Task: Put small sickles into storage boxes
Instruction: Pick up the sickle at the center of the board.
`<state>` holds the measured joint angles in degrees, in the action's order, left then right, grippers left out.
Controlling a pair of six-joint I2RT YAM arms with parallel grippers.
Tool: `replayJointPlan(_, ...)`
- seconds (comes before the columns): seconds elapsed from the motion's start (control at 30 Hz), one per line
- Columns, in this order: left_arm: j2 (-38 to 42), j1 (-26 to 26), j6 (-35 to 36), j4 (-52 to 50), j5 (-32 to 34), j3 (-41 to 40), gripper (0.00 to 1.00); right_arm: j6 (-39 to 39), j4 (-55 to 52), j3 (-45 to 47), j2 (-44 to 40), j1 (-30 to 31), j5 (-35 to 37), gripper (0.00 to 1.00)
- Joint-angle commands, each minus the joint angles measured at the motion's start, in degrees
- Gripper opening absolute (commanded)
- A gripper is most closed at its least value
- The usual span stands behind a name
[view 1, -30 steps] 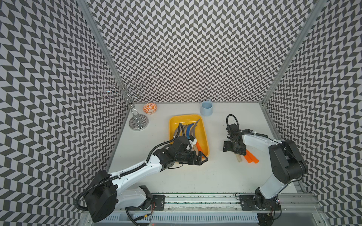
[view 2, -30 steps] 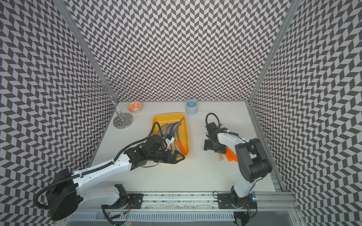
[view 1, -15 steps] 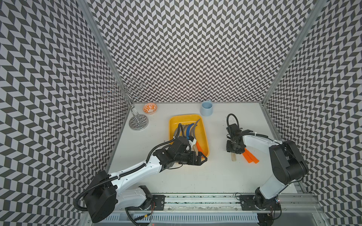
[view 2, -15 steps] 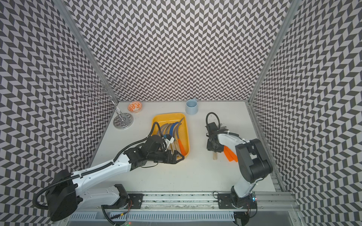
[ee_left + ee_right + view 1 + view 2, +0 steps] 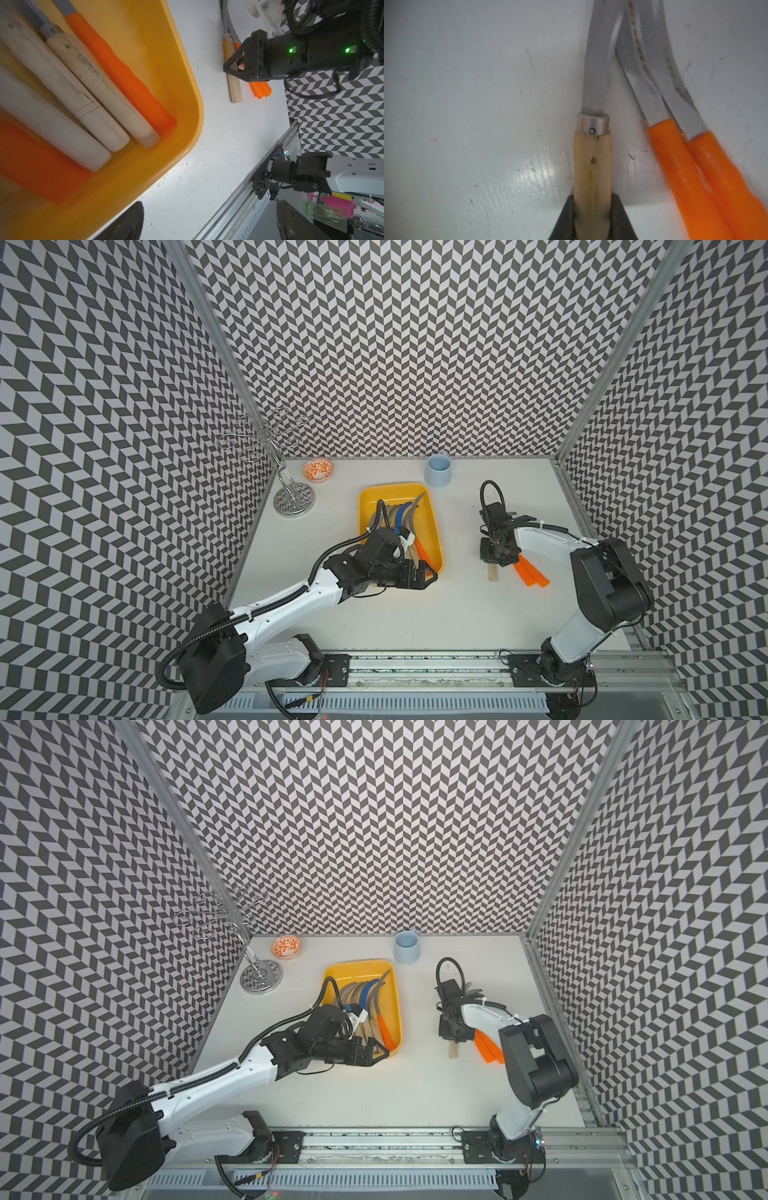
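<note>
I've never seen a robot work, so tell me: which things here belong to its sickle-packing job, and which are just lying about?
In the job: yellow tray, sickles in it, wooden-handled sickle in the right gripper, two orange-handled sickles beside it.
Lying about: blue cup, patterned bowl, wire rack.

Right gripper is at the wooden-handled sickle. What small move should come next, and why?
Probably a short straight lift: the right gripper is shut on the wooden-handled sickle, whose blade lies close to two orange-handled sickles. Rising first should clear them before heading for the yellow tray.
</note>
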<state>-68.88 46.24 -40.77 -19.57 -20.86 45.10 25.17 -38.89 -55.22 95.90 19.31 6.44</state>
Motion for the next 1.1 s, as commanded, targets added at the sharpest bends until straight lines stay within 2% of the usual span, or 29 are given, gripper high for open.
replayJointPlan(0.0, 1.19, -1.27, 1.65, -1.93, 0.54, 3.3, 1.0, -1.47, -1.86, -3.47, -1.96, -0.02, 2.16, 0.06)
replayJointPlan(0.37, 1.64, -7.34, 5.3, -6.81, -0.84, 8.09, 1.0, -2.27, -7.62, -13.24, -4.84, 2.49, 2.17, 0.05)
replayJointPlan(0.73, 4.47, -11.89, 7.1, -10.16, -1.21, 8.1, 1.0, 0.2, -10.54, -21.98, -3.41, 11.1, 1.69, 0.05)
replayJointPlan(1.07, 11.12, -16.84, 6.83, -12.64, -1.66, 4.16, 1.0, 1.02, -12.43, -31.9, 2.57, 18.47, 1.06, 0.05)
